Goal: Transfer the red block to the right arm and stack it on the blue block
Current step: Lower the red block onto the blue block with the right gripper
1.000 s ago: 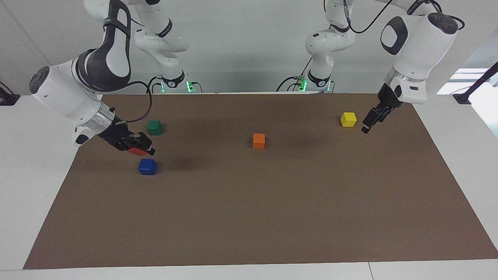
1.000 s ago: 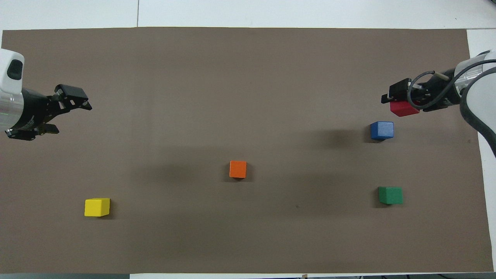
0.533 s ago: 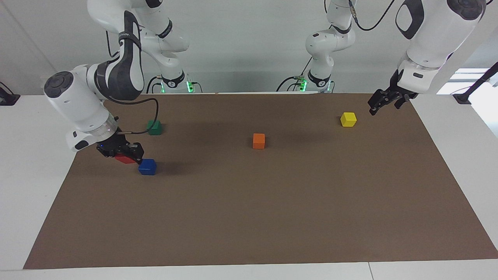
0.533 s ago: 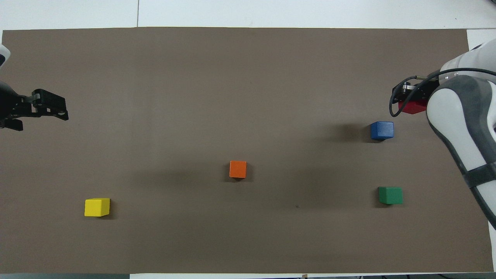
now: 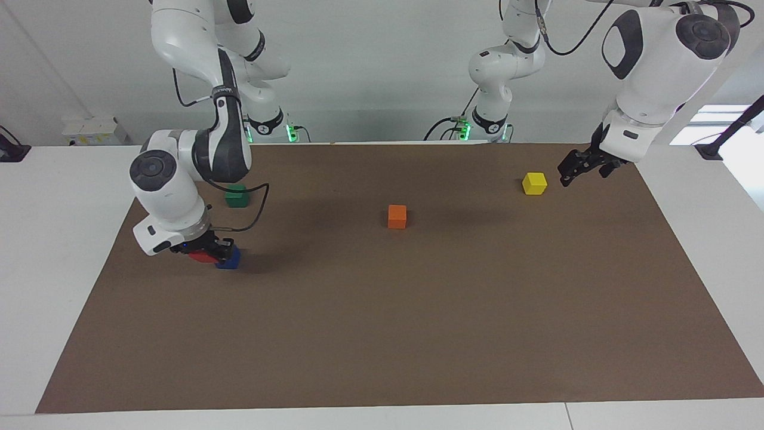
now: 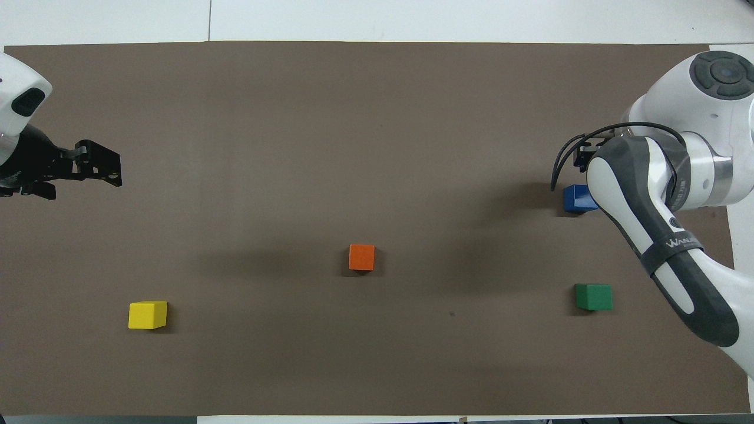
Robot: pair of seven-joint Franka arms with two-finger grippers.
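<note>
Red block (image 5: 202, 257) in right claw (image 5: 209, 253); four cubes on brown mat (image 5: 382, 322).

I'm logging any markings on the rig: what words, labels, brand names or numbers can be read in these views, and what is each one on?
"WANJA...": pale letters on the dark band of the right arm in the overhead view; only the first letters are readable, the rest is too small to read.
Coloured cubes, including the red block and the blue block: no markings visible.
Brown mat: no text visible.
</note>
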